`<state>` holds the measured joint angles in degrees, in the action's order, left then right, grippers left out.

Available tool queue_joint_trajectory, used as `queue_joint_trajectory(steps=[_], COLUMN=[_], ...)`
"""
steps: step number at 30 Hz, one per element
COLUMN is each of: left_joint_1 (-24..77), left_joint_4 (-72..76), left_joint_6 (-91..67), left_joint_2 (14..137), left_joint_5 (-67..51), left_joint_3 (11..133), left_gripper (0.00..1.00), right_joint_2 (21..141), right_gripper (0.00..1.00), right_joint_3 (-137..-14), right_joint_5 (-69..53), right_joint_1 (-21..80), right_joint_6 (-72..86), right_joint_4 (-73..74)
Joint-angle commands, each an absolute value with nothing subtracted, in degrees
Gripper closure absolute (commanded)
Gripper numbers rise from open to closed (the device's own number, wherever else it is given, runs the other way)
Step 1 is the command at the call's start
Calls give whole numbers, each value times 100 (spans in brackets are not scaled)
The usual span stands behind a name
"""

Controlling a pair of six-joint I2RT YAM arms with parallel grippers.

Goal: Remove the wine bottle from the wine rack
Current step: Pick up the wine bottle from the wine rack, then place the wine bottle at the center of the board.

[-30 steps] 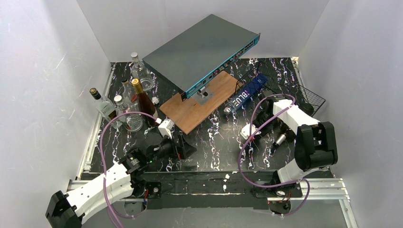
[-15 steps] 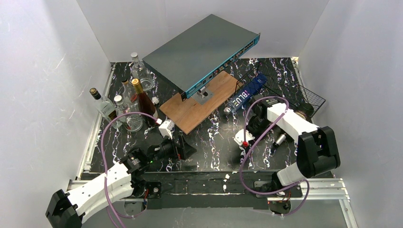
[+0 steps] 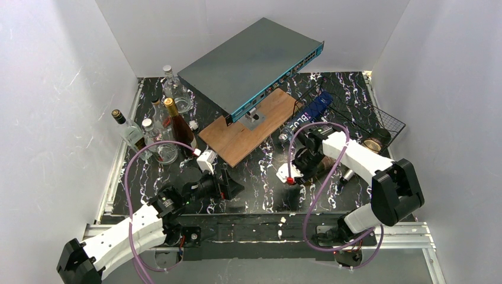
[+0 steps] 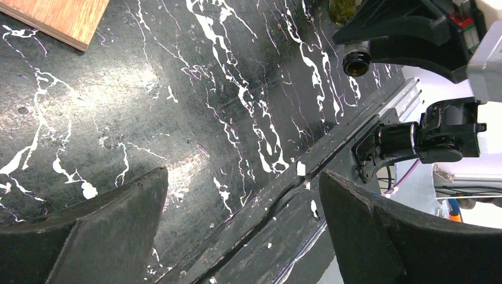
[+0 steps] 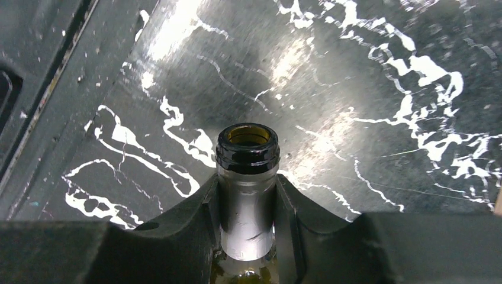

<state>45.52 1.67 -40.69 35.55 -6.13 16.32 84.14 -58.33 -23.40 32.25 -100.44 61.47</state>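
Observation:
The wine bottle [image 5: 247, 177] has a silver foil neck and an open dark mouth. My right gripper [image 5: 247, 219] is shut on that neck, low over the black marbled table. In the top view my right gripper [image 3: 302, 161] is left of the black wire wine rack [image 3: 388, 121]. My arm hides most of the bottle, and a separate round object [image 3: 374, 144] shows at the rack's near side. The bottle's mouth also shows in the left wrist view [image 4: 357, 62]. My left gripper [image 4: 243, 225] is open and empty near the table's front edge, also seen from above [image 3: 232, 186].
A blue labelled bottle [image 3: 317, 105] lies by the rack. A grey network switch [image 3: 251, 62] stands on a wooden board [image 3: 248, 133] mid-table. Several upright bottles [image 3: 171, 127] stand at the left. A small silver cylinder [image 3: 348, 174] lies near my right arm. A metal rail [image 4: 331, 160] edges the front.
My right arm has swung left and toward the front, drawing the bottle by its neck away from the rack. My left arm has hardly moved.

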Motion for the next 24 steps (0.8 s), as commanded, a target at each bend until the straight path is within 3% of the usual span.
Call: queue_joint_trajectory(steps=[1,24], left_joint_1=[4570,4568], left_joint_4=[175,233], left_joint_6=[-4021,-3860], left_joint_2=[3478,3309], left_joint_5=[-554,-765], left_joint_3=[1582,1625], left_gripper=[2,2], right_joint_2=[8175,8065], right_gripper=[99,99], right_joint_3=[-6278,-6678], right_joint_5=[-3210,-4396], right_joint_1=[3418,3569], right_joint_6=[-9613,-9194], right_joint_4=[6051,6262])
